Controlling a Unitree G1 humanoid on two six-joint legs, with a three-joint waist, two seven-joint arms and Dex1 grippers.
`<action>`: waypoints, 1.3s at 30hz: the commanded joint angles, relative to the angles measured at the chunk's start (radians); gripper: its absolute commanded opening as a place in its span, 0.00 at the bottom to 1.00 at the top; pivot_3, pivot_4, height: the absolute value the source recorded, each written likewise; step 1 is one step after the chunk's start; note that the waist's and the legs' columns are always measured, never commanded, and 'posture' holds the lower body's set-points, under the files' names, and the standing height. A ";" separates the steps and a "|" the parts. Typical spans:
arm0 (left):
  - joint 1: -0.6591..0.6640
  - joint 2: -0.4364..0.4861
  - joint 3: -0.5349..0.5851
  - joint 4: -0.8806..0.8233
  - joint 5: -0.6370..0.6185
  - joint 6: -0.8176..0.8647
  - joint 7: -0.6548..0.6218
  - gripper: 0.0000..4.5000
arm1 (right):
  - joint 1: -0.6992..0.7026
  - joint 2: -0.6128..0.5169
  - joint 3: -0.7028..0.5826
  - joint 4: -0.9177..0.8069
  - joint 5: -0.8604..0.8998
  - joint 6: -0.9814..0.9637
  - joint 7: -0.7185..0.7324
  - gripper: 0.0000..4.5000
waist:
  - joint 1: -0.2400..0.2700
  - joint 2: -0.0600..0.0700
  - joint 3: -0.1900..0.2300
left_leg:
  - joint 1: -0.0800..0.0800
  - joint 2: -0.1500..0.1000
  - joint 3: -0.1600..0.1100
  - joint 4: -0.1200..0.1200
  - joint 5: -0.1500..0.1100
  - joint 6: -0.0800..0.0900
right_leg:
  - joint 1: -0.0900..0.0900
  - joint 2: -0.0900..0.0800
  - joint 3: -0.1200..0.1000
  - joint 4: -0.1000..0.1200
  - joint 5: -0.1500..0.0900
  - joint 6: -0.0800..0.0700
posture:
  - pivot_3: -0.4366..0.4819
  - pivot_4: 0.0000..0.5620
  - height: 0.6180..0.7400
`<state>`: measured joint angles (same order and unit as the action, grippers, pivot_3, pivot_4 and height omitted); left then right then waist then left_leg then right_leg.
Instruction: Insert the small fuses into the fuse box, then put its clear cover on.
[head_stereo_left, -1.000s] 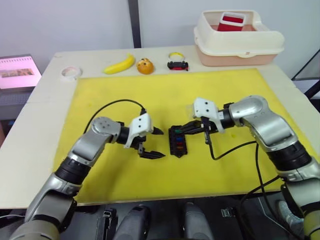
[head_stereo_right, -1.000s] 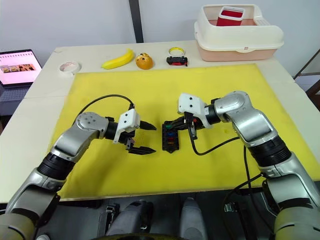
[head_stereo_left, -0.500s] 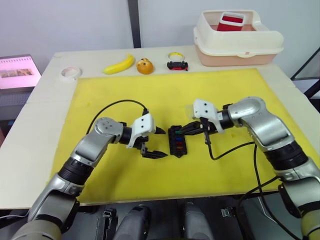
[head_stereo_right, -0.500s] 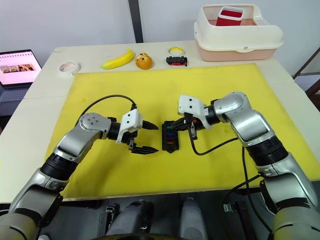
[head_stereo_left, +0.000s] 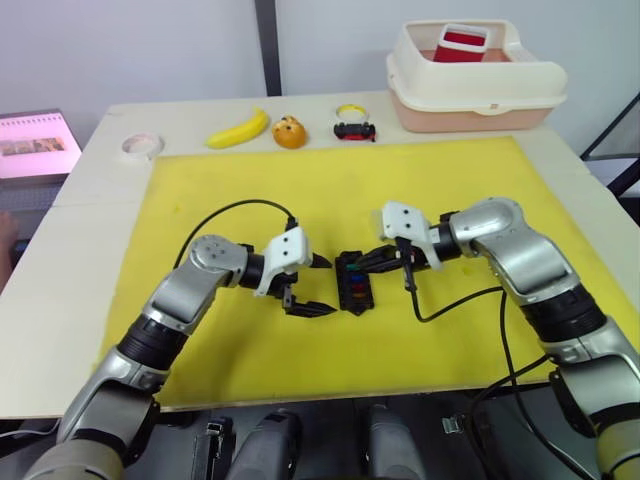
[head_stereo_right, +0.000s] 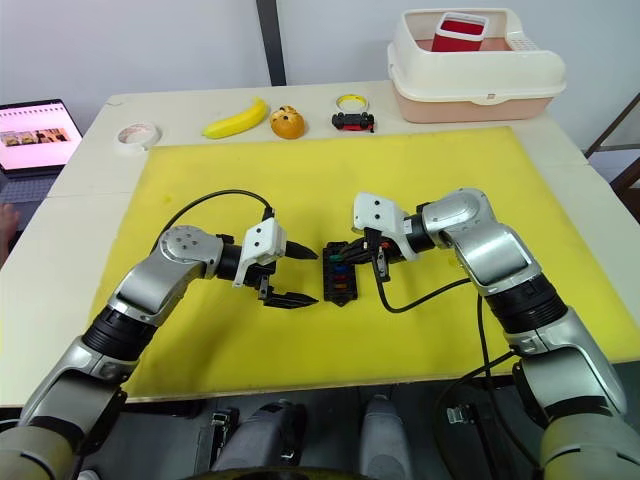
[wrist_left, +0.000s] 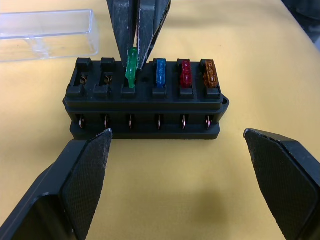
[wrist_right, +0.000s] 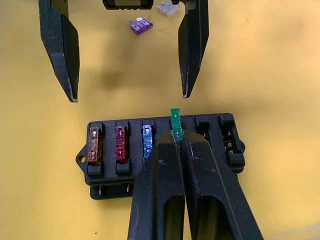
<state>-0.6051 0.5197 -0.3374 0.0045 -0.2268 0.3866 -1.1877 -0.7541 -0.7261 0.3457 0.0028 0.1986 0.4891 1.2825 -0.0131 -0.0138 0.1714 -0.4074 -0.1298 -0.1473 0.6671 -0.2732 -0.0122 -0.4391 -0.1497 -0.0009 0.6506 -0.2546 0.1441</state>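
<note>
over the fuse box (wrist_left: 145, 102), right gripper (wrist_right: 176, 137) pinching green fuse (wrist_left: 131, 67) upright, straight above fourth slot. left gripper (head_stereo_left: 312, 285) spread wide beside.

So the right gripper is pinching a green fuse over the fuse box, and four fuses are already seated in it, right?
Not quite: three are seated, orange, red and blue. The right gripper does pinch the green fuse over the fuse box, as the right wrist view shows.

wall (head_stereo_left: 150, 40): pale, plain | table (head_stereo_left: 90, 190): cream top | mat (head_stereo_left: 450, 180): yellow, covers most of table
</note>
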 joint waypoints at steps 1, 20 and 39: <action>-0.015 0.005 0.012 -0.032 -0.001 0.001 -0.001 0.99 | 0.009 -0.003 -0.013 0.004 -0.015 -0.030 0.003 0.00 | 0.000 0.000 0.000 | 0.000 0.000 0.000 0.000 0.000 0.000 | 0.000 0.000 0.000 0.000 0.000 0.000 | 0.48 0.27 1.00; -0.010 0.005 0.004 -0.042 0.002 0.003 -0.002 0.99 | -0.007 -0.002 -0.015 0.042 -0.039 -0.058 0.020 0.00 | 0.000 0.000 0.000 | 0.001 0.000 0.000 0.000 0.000 0.000 | 0.001 0.000 0.000 0.000 0.000 0.000 | 0.48 0.27 1.00; -0.007 0.002 0.005 -0.049 0.003 0.004 0.005 0.99 | -0.043 -0.003 0.020 0.008 -0.076 -0.024 0.067 0.00 | 0.000 0.000 0.000 | 0.001 0.000 0.000 0.000 0.000 0.000 | 0.001 0.000 0.000 0.000 0.000 0.000 | 0.48 0.27 1.00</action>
<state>-0.6047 0.5192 -0.3385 -0.0047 -0.2264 0.3886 -1.1855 -0.7954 -0.7258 0.3711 0.0402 0.1237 0.4731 1.3386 -0.0135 -0.0139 0.1711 -0.4068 -0.1298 -0.1473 0.6673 -0.2732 -0.0122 -0.4383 -0.1497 -0.0010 0.6506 -0.2546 0.1441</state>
